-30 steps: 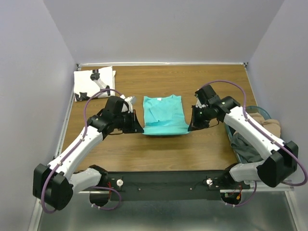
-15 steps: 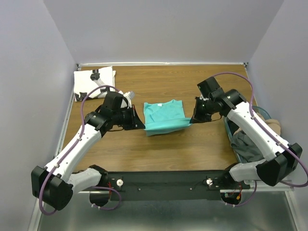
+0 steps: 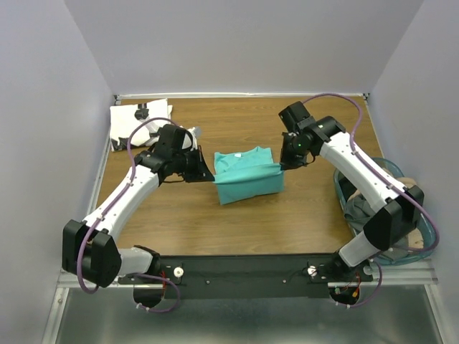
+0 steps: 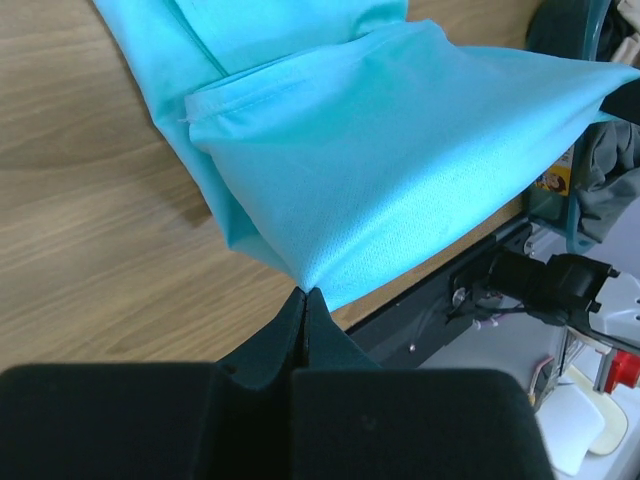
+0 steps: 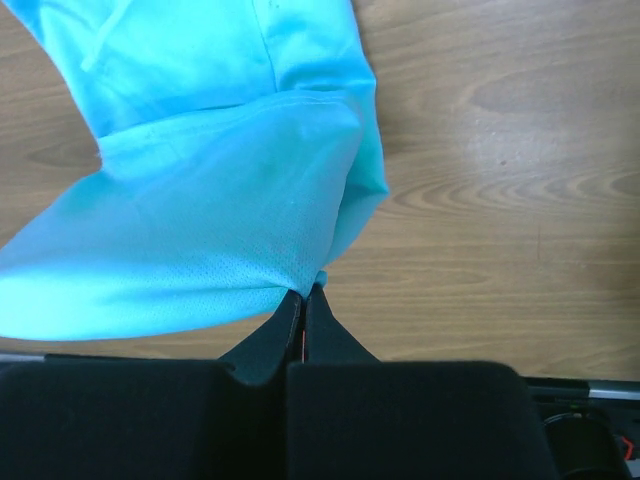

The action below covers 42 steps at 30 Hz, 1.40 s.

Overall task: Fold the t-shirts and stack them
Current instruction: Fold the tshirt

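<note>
Wood desk (image 3: 308, 215) holds the turquoise shirt (image 3: 247, 180) at centre; my left jaws clench its 9 o'clock corner, my right jaws its 3 o'clock corner. White shirt (image 3: 125, 115) lies at 11 o'clock.

We saw the turquoise shirt (image 4: 400, 170) cut off beyond the left gripper (image 4: 303, 293), its pinched corner hidden between the fingers (image 4: 268, 345).
</note>
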Each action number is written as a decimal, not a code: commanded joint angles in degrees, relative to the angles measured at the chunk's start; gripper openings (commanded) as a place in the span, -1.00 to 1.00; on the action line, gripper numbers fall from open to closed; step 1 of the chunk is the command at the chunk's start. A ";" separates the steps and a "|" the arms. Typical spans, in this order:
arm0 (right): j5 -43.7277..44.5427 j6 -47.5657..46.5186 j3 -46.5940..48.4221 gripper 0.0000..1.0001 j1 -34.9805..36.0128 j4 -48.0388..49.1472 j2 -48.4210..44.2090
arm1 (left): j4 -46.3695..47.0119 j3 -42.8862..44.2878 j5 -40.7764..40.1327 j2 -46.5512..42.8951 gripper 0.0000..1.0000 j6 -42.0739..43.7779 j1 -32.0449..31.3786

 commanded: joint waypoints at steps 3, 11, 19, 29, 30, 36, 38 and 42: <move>9.02 -3.63 4.86 -0.99 -0.73 -2.11 5.41 | -0.09 4.05 1.05 5.87 -1.00 5.64 2.64; 10.43 -7.23 11.62 -0.99 -2.66 -1.06 13.06 | -0.88 11.09 1.49 15.19 -1.00 9.87 4.31; 9.99 -11.19 18.13 -0.99 -5.30 -0.18 21.59 | -2.37 19.78 2.99 27.22 -1.00 13.56 5.63; 8.68 -16.20 29.56 -0.99 -9.07 0.00 32.84 | -5.80 32.27 2.90 40.07 -1.00 16.46 7.30; 8.41 -16.81 30.70 -0.99 -9.16 -0.17 33.72 | -5.81 32.97 2.99 41.56 -1.00 16.55 7.47; 7.01 -18.74 33.87 -0.99 -10.13 0.00 38.64 | -7.12 39.73 3.87 47.97 -1.00 17.34 7.91; 6.83 -19.19 34.66 -0.99 -10.22 0.00 39.79 | -7.12 40.44 3.87 49.12 -1.00 17.17 8.00; 6.56 -20.50 36.59 -0.99 -10.31 0.09 43.03 | -6.86 42.55 4.22 52.28 -1.00 16.29 8.62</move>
